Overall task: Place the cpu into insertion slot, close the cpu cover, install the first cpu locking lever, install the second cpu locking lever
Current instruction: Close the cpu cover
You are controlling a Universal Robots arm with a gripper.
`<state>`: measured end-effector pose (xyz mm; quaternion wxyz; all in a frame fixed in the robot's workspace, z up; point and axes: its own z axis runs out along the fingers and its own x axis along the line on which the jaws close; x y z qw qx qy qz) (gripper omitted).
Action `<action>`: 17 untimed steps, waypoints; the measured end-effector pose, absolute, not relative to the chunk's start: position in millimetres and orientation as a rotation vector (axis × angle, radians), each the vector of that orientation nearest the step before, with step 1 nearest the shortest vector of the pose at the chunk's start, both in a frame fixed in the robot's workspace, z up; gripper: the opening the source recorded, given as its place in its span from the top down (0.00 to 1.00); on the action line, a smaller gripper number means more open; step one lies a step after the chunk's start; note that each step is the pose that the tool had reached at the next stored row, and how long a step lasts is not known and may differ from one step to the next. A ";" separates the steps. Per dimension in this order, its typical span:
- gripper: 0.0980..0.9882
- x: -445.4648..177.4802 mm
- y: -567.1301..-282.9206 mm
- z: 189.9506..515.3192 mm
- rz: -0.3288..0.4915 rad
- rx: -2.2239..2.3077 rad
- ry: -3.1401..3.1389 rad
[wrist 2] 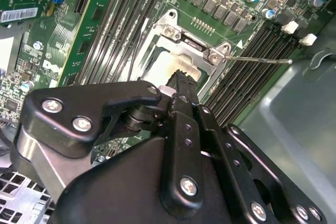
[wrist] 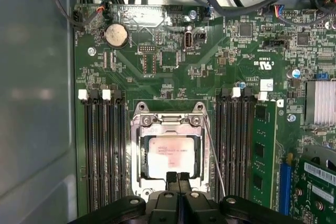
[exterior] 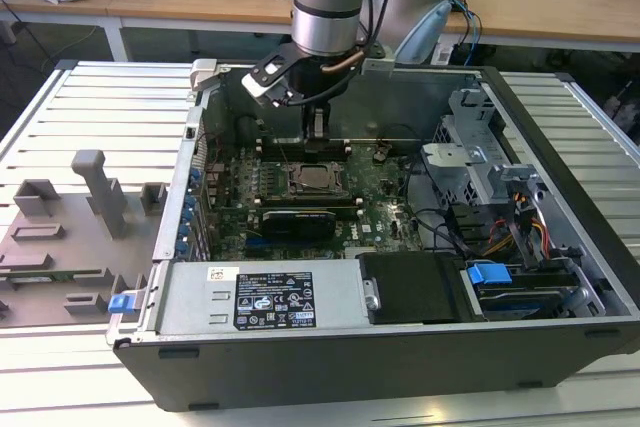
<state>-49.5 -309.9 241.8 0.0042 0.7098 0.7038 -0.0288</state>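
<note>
The cpu (wrist: 170, 153) lies flat in the insertion slot (wrist: 142, 113) on the green motherboard, its silvery top showing through the square window of the cpu cover (wrist: 168, 121). The cover lies down over the chip. A thin wire locking lever (wrist: 215, 158) angles out from the socket's side over the memory slots, also visible as a long rod (wrist 2: 262, 60) in the second wrist view. My gripper (wrist: 178, 178) hovers at the socket's edge with its black fingertips (wrist 2: 184, 80) pressed together and nothing between them. In the exterior view the gripper (exterior: 318, 132) hangs just above the socket (exterior: 314, 179).
Long black memory slots (wrist: 102, 150) flank the socket, with a memory stick (wrist: 261, 145) seated on one side. The grey case wall (wrist: 37, 103) stands close by. Cables and a drive cage (exterior: 480, 157) fill the exterior view's right; a grey fixture (exterior: 90, 197) sits outside the case.
</note>
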 end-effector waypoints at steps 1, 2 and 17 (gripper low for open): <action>0.99 -50.3 -309.9 241.7 -0.090 2.224 2.205; 0.99 -50.9 -309.9 241.6 -0.090 2.224 2.205; 0.99 -66.8 -309.9 233.0 -0.090 2.224 2.205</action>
